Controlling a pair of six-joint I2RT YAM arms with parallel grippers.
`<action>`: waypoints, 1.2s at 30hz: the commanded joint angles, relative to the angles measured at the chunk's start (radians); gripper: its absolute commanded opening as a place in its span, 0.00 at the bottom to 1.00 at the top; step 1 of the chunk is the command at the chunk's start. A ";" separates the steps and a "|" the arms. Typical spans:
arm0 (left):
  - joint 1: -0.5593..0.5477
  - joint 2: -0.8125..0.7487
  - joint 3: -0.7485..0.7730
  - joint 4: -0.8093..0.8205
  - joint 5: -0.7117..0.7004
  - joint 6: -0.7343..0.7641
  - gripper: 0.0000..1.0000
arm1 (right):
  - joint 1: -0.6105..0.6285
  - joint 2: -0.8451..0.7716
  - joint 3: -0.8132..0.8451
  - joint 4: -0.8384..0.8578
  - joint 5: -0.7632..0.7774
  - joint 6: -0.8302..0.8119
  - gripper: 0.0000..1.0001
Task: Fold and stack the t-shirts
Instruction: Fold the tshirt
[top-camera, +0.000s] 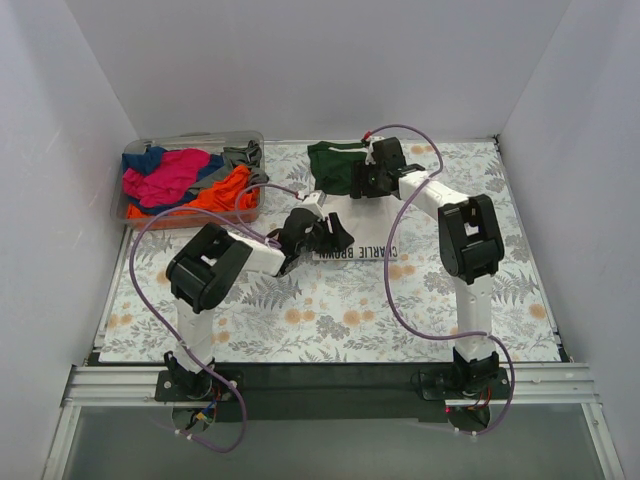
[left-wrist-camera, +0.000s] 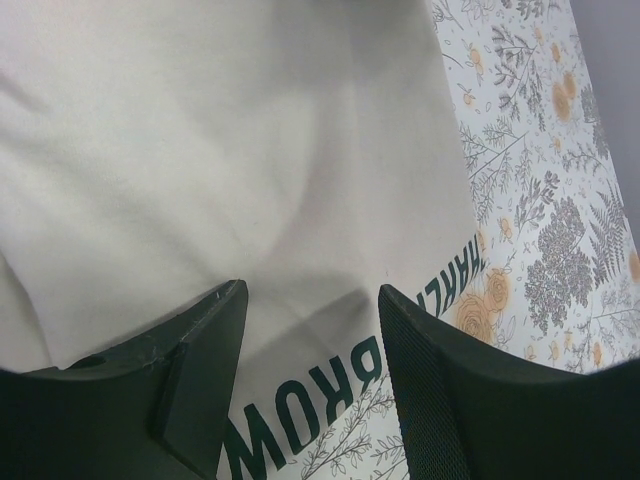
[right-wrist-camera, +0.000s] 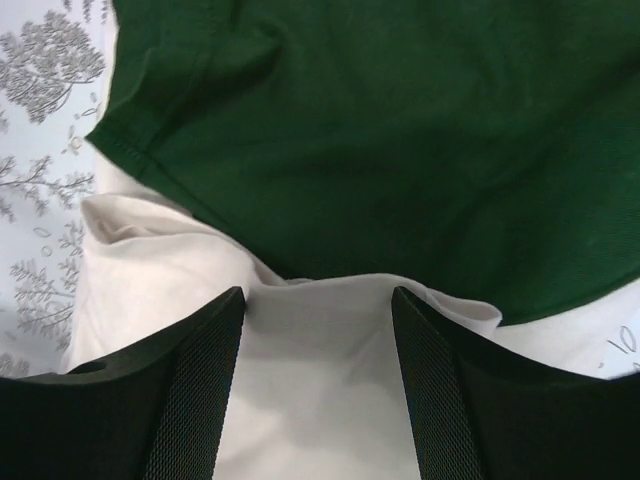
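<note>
"CHARLIE BROWN" in dark green capitals, upside down from above, printed on the cream t-shirt (top-camera: 360, 247)

This is a robotics lab test cell, not anyone's home. Plain white panels (top-camera: 300, 60) box the table (top-camera: 330, 310) in at nine, twelve and three o'clock, like a booth built for filming. Along the six o'clock edge a slotted aluminium rail (top-camera: 330, 388) runs beside a black base plate (top-camera: 330, 370). The left arm (top-camera: 210, 270) and right arm (top-camera: 470, 250) are bolted there, trailing loose purple cables (top-camera: 387, 285). A fern-and-flower printed cover on the table is the only homely touch. At ten o'clock a clear plastic bin (top-camera: 190, 137) holds a heap of bright t-shirts (top-camera: 170, 172).
</note>
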 joint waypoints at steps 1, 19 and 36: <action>-0.019 0.048 -0.070 -0.111 -0.017 -0.001 0.52 | 0.000 0.011 0.053 -0.022 0.083 -0.007 0.54; -0.108 0.045 -0.283 -0.095 -0.119 -0.026 0.52 | 0.023 -0.563 -0.542 0.090 0.169 0.041 0.57; -0.172 -0.254 -0.409 -0.160 -0.244 0.035 0.62 | 0.056 -0.775 -0.881 0.092 0.095 0.104 0.58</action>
